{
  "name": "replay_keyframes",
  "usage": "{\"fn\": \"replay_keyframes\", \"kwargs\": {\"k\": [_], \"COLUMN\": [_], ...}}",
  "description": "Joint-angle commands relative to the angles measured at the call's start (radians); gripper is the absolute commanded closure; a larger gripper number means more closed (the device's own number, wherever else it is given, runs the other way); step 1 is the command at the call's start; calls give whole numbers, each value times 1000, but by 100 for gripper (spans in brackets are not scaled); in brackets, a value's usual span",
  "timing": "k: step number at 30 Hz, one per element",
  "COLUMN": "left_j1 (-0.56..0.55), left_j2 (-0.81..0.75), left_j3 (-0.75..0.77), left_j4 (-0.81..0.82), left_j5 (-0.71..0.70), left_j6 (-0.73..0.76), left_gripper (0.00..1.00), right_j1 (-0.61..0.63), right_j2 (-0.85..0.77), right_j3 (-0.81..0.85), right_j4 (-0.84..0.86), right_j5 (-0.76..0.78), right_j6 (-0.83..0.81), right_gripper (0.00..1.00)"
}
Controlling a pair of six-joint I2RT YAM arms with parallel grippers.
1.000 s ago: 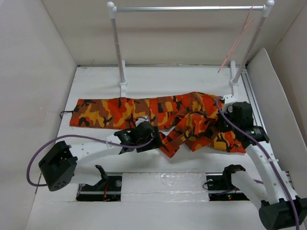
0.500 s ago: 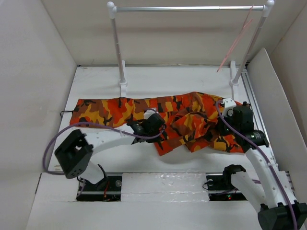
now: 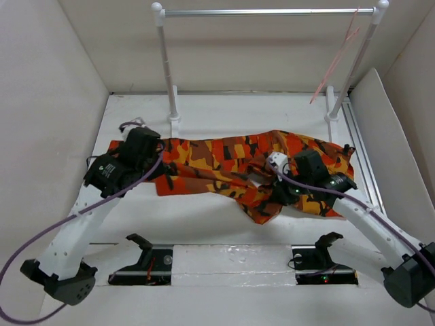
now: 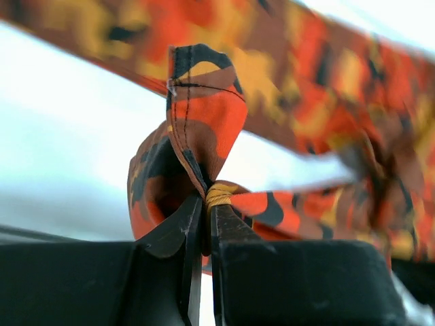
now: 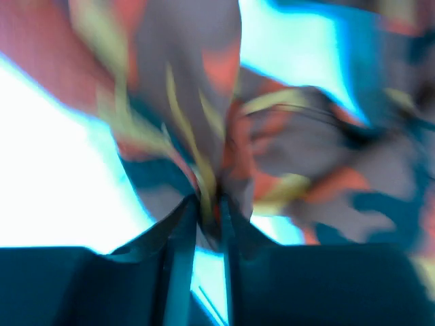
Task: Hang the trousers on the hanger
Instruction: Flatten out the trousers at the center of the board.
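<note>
The camouflage trousers (image 3: 224,157) lie stretched across the table, bunched at the right end. My left gripper (image 3: 161,179) is at their left part, shut on a folded hem of the trousers (image 4: 204,115); the cloth is pinched between its fingertips (image 4: 206,197). My right gripper (image 3: 273,188) is over the bunched part, and the blurred right wrist view shows its jaws (image 5: 209,200) close together with a fold of trousers (image 5: 197,81) between them. The pale-pink hanger (image 3: 336,58) hangs at the right end of the rail, apart from both grippers.
A silver rail (image 3: 265,11) on two white posts (image 3: 165,68) stands at the back of the table. White walls close in left, right and behind. A slanted white panel (image 3: 380,129) stands at the right edge.
My left gripper shut on a trouser leg near the middle and swung far left, pulling it along. My right arm moved left and nearer over the bunched cloth.
</note>
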Motion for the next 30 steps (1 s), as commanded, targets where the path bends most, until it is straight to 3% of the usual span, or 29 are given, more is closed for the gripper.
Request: {"fn": "replay_keyframes", "kwargs": {"k": [1,5,7,8,10,11,13,15,19,23,27,30], "left_j1": [182,268,268,268,268,268,268,268,268,242,196,207], "left_j2": [-64,-46,-30,-36,-64,-79,-102,-115,-66,20,92,126], "left_j3": [27,90,97,88,80,74,60,46,22,-116,-248,-287], "left_j4": [-87,-73,-81,-79,-40,-15,98,157,316,433,574,637], "left_j5": [-117,-276,-332,-379,-418,-427,-403,-337,-233,5,-15,-24], "left_j6": [49,95,67,48,29,23,41,61,133,165,161,172], "left_gripper": [100,100,95,77,52,33,30,30,30,31,28,27], "right_j1": [133,156,87,-14,-131,-191,-363,-523,-740,-930,-1070,-1086], "right_j2": [86,146,138,129,125,123,109,112,169,287,449,526], "right_j3": [91,254,312,327,341,332,293,220,164,208,313,321], "right_j4": [-80,-155,-153,-144,-123,-77,-8,112,262,324,356,417], "right_j5": [-117,14,43,51,54,70,94,85,112,156,65,13], "right_j6": [-71,-116,-125,-130,-121,-111,-50,-9,91,119,140,146], "right_gripper": [72,37,31,28,28,28,30,39,45,31,22,20]}}
